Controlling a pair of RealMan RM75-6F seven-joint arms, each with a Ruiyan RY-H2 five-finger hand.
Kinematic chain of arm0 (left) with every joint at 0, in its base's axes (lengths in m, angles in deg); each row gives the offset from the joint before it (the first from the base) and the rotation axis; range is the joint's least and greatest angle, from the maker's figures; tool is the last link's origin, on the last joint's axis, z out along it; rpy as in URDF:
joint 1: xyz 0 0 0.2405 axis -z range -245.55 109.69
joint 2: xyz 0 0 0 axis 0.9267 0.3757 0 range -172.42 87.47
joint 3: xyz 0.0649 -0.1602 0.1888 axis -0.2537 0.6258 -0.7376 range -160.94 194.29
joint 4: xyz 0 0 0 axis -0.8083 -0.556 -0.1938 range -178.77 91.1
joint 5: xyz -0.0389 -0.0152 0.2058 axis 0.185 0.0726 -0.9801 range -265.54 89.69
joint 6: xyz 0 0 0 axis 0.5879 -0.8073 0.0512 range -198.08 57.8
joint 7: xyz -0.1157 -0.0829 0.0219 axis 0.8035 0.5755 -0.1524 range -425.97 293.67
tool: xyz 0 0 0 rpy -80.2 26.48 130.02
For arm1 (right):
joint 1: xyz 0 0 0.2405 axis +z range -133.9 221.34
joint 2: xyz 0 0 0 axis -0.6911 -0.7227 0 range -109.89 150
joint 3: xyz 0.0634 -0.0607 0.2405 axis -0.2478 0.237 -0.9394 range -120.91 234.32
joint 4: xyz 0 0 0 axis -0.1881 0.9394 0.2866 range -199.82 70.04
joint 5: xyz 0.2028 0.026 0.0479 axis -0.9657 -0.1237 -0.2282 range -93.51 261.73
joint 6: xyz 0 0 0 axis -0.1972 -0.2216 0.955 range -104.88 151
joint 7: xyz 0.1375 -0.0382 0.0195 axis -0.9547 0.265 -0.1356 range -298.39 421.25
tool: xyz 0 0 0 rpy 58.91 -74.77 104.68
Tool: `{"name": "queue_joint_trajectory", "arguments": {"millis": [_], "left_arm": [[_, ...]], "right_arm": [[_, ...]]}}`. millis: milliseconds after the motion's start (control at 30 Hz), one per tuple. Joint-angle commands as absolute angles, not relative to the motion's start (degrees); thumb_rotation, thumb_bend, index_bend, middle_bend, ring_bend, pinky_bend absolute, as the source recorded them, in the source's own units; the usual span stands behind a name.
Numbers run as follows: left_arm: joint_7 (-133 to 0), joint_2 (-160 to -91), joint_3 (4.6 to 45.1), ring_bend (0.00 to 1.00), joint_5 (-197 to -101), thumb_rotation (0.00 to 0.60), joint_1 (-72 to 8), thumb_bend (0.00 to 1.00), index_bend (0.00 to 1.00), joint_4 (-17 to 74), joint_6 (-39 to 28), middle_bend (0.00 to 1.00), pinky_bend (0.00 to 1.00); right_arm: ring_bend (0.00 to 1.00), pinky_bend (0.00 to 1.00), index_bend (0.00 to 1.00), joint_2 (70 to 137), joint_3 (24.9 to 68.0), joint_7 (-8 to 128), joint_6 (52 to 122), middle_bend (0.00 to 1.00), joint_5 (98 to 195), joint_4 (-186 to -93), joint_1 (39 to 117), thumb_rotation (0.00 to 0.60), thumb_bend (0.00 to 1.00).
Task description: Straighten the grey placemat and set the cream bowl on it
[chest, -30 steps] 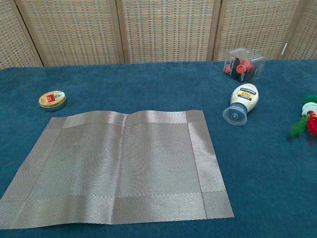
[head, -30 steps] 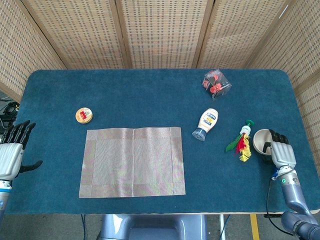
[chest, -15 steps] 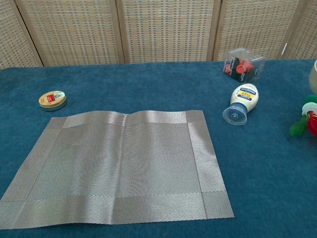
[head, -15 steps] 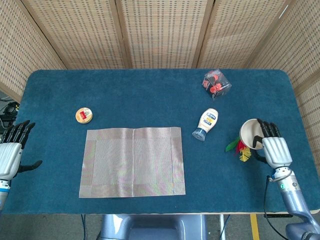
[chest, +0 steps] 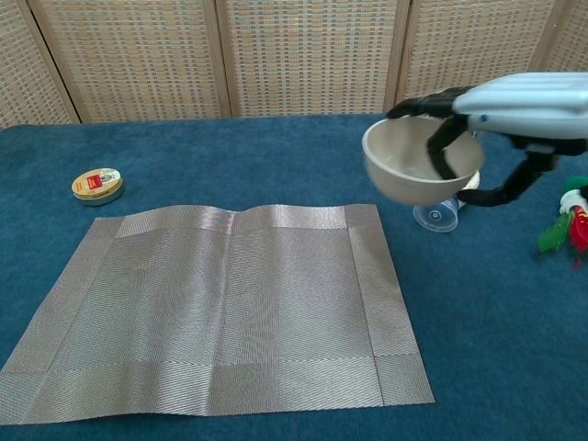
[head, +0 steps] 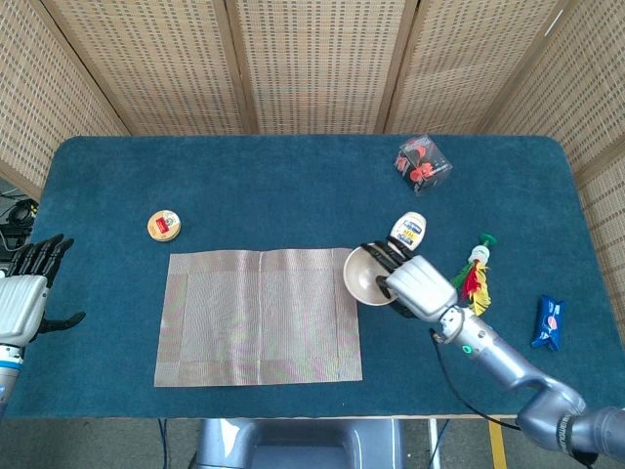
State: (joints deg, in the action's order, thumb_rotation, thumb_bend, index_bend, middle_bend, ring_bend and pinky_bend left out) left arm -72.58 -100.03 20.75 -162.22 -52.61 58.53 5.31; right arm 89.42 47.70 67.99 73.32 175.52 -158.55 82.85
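Right hand [chest: 514, 101] grips the one cream bowl [chest: 418, 163] by its rim, held above the tabletop [head: 293, 186] just off the right edge of the single grey placemat [head: 259, 316]; left hand [head: 24, 298] sits well left of the placemat, fingers spread, holding nothing; one squeeze bottle [head: 410, 231] lies behind the bowl

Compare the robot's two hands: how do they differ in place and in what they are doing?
The right hand holds the cream bowl in the air by the right edge of the grey placemat; the left hand holds nothing. The right hand's fingers hook over the bowl's rim; the left hand's fingers are spread, at the table's left edge. Both have pale backs and dark fingers.
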Motion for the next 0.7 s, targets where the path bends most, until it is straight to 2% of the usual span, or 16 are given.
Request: {"name": "queue_joint_trajectory", "arguments": {"millis": [33, 233, 600, 633, 667, 700], "left_arm": [[-72.9, -100.2, 21.0, 0.0, -161.6, 0.6, -52.3, 0.0, 0.0, 58.2, 4.7, 0.0, 0.0], [-73.4, -100.5, 21.7, 0.0, -159.8, 0.6, -51.9, 0.0, 0.0, 57.6, 3.6, 0.0, 0.0], [-74.3, -100.8, 22.1, 0.0, -158.5, 0.6, -51.3, 0.0, 0.0, 57.3, 2.0, 0.0, 0.0], [-74.4, -100.9, 22.1, 0.0, -158.5, 0.6, -51.2, 0.0, 0.0, 57.3, 2.0, 0.0, 0.0], [-74.5, -100.9, 22.1, 0.0, -158.4, 0.6, -51.2, 0.0, 0.0, 57.4, 1.9, 0.0, 0.0], [-74.6, -100.9, 22.1, 0.0, -158.4, 0.6, -51.2, 0.0, 0.0, 57.4, 1.9, 0.0, 0.0]], "right_arm": [[0.0, 0.0, 0.73, 94.7, 46.3, 71.0, 65.7, 0.0, 174.9, -159.2, 89.6, 0.6, 0.65], [0.0, 0.0, 0.73, 103.6, 45.9, 74.3, 59.9, 0.0, 172.4, -155.0, 95.3, 0.6, 0.64], [0.0, 0.0, 0.73, 113.2, 46.5, 75.9, 59.0, 0.0, 169.6, -148.5, 98.9, 0.6, 0.6], [0.0, 0.0, 0.72, 113.7, 46.5, 76.0, 59.1, 0.0, 169.5, -148.1, 99.1, 0.6, 0.58], [0.0, 0.0, 0.69, 114.3, 46.6, 76.1, 59.2, 0.0, 169.5, -147.7, 99.2, 0.6, 0.52], [0.0, 0.0, 0.59, 114.9, 46.6, 76.2, 59.2, 0.0, 169.3, -147.2, 99.4, 0.6, 0.41]]}}
